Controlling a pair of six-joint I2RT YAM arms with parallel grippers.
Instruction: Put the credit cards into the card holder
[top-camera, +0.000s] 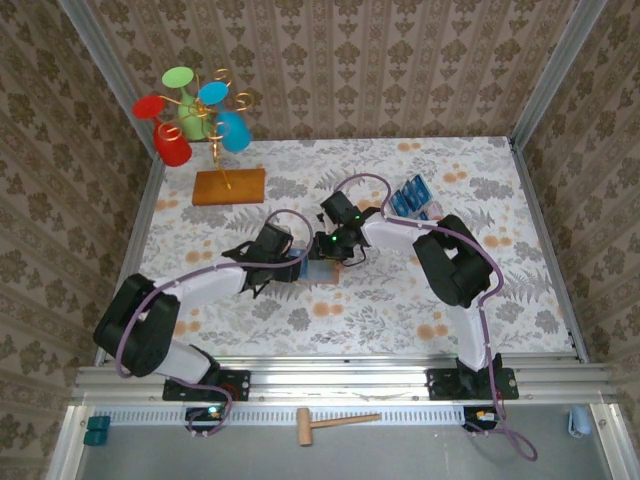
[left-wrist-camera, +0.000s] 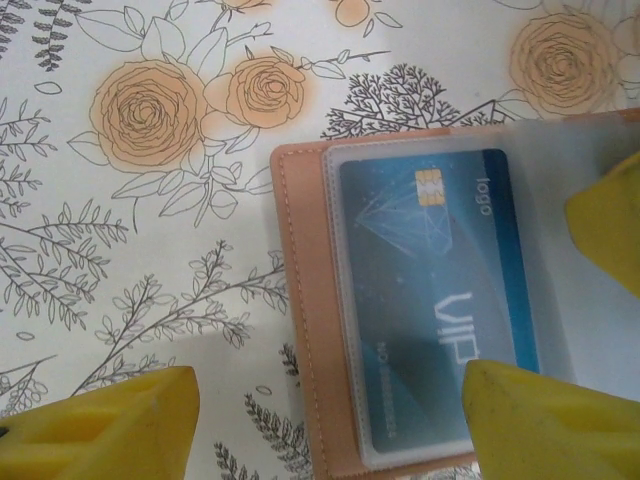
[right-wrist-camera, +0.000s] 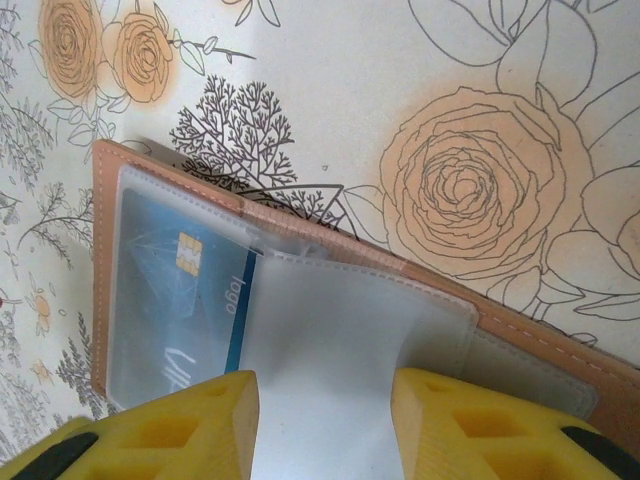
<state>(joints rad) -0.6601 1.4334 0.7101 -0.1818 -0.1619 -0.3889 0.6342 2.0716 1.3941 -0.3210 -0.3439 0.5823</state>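
While open, the tan wallet (left-wrist-camera: 303, 320) sleeves one card (left-wrist-camera: 435, 300).

Card holder (left-wrist-camera: 300, 300) lying open mid-table (top-camera: 400, 300), one credit card (left-wrist-camera: 430, 290) inside its sleeve, apparently more cards (top-camera: 408, 195) far right.
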